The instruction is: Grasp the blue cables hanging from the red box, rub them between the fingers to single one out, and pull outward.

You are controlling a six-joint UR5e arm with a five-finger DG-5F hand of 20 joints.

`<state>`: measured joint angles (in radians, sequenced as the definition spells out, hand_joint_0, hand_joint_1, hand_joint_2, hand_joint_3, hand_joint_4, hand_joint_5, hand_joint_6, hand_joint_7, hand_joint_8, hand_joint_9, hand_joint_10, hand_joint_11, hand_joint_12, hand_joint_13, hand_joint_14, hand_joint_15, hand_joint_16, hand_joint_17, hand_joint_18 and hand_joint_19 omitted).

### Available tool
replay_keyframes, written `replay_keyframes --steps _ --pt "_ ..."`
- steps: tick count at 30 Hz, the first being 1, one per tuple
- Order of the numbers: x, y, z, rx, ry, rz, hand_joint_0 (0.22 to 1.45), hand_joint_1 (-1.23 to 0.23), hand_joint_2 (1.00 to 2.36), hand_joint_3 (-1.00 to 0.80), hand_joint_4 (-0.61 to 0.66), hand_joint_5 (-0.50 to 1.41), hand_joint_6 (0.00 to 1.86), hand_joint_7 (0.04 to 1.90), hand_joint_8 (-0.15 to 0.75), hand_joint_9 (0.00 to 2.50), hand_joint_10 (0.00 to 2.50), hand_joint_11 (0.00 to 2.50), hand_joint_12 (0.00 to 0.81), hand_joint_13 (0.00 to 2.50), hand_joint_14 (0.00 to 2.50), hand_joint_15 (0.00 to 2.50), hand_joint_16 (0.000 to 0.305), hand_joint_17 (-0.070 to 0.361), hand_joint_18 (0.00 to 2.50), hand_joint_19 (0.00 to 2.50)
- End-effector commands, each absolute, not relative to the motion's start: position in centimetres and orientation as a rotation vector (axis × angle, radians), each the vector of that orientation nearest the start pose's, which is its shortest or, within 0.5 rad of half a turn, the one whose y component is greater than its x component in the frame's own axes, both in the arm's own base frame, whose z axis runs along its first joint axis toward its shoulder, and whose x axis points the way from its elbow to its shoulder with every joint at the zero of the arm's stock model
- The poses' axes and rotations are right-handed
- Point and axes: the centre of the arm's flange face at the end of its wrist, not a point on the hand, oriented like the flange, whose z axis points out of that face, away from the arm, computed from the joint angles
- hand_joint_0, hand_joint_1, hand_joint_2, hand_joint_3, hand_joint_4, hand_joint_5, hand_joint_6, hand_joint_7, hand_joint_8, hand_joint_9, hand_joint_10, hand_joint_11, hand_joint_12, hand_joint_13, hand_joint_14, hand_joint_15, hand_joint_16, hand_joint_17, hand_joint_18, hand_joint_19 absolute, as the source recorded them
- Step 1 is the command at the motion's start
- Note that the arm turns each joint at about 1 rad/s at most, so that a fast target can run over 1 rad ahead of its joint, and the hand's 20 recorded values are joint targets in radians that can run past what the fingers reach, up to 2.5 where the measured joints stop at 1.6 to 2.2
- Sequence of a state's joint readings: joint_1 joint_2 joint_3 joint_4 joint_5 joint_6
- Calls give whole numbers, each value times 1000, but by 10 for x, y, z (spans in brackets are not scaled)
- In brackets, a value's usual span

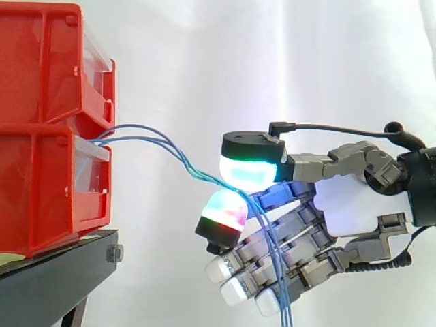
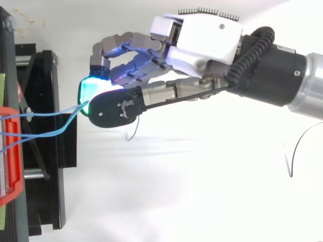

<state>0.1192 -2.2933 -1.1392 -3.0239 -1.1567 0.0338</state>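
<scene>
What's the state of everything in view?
red bins, stacked two high on the black stand
blue cables, strung from the bins to the hand, loose ends dangling below it
hand, half open, fingers pinching the blue cables

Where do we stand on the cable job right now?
Done: the hand has the blue cables pinched between two glowing pads. In hand: several strands run through that pinch together, so none is singled out yet. Left: isolating one and pulling outward; the cables arc slack from the red box.
</scene>
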Motion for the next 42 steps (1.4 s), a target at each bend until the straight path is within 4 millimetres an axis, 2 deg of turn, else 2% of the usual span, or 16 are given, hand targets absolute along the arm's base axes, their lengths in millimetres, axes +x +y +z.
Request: replay_keyframes --steps 1,8,11,15,16,21,29,35,42 --pt "744 -85 254 1445 1109 896 614 -616 1012 -322 287 -93 501 1218 253 840 9 407 335 765 13 357 44 99 623 524" --pt "745 -86 255 1446 1105 897 654 -732 1013 -175 286 -91 501 1236 260 842 8 399 346 779 12 351 47 106 657 501" --pt "744 -87 254 1448 1105 895 679 -780 1014 -128 249 -91 500 1277 252 821 10 393 341 767 12 344 46 103 649 499" --pt "740 -88 265 1450 1108 895 730 -810 1015 -89 178 -102 532 1237 233 790 9 397 324 748 13 350 43 97 628 512" --pt "737 -87 274 1451 1114 894 735 -815 1015 -88 171 -105 535 1235 233 786 9 394 325 746 12 350 43 96 626 512" --pt "731 -86 289 1454 1117 888 749 -849 1015 -144 165 -118 548 1207 223 746 8 386 320 724 13 349 42 94 619 490" --pt "731 -83 288 1456 1125 886 643 -897 1001 -493 199 -124 556 1190 225 742 9 392 321 726 13 349 42 94 636 479" --pt "731 -83 288 1456 1127 888 585 -816 1000 -500 234 -111 548 1208 237 780 11 404 329 747 13 351 43 96 639 496" --pt "730 -82 289 1456 1127 886 571 -596 1004 -453 241 -97 535 1239 250 835 9 401 331 770 13 357 44 98 643 523"
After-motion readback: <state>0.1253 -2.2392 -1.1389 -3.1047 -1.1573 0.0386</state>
